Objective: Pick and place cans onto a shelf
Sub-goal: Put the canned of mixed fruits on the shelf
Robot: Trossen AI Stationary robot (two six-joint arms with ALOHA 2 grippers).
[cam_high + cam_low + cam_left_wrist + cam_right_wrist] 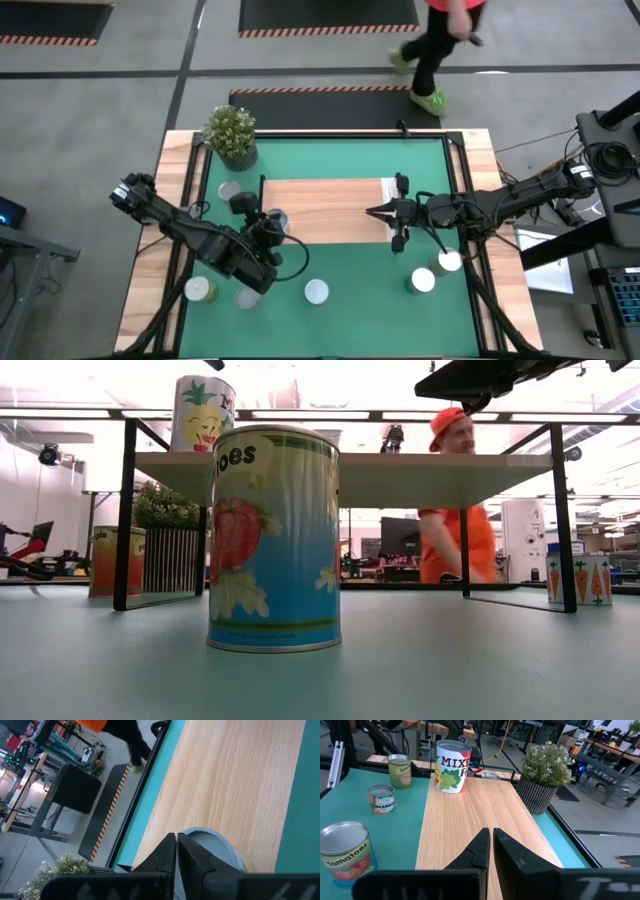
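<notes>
Nearest the low camera a tomato can (274, 538) stands upright on the green mat (450, 660) of the bench, its blue label showing red tomatoes; from above it is probably the silver-topped can (316, 291) at the mat's near edge, with another can (201, 290) off to its left and two more, one (422, 281) just beside the other (449, 261), toward the right. Behind these stands the shelf (325, 211), a light-wood board on a thin black frame, lying across the middle of the mat. The left tool (272, 222) is over the shelf's left end with its fingers pressed together and holding nothing; in its wrist view a can's grey round top (210, 842) sits on the board just past the fingertips (176, 851). The right tool (378, 212) hovers over the shelf's right end, pointing along the board, fingers likewise closed and empty. Its wrist view shows a mixed-fruit can (451, 766) upright on the far end of the board, with a green-labelled can (400, 770), a small orange-labelled can (382, 798) and a tomato can (346, 851) on the mat beside the shelf. A potted plant (231, 134) stands at the mat's far left corner. Beyond the bench, a person in orange (455, 510) walks across the floor.
</notes>
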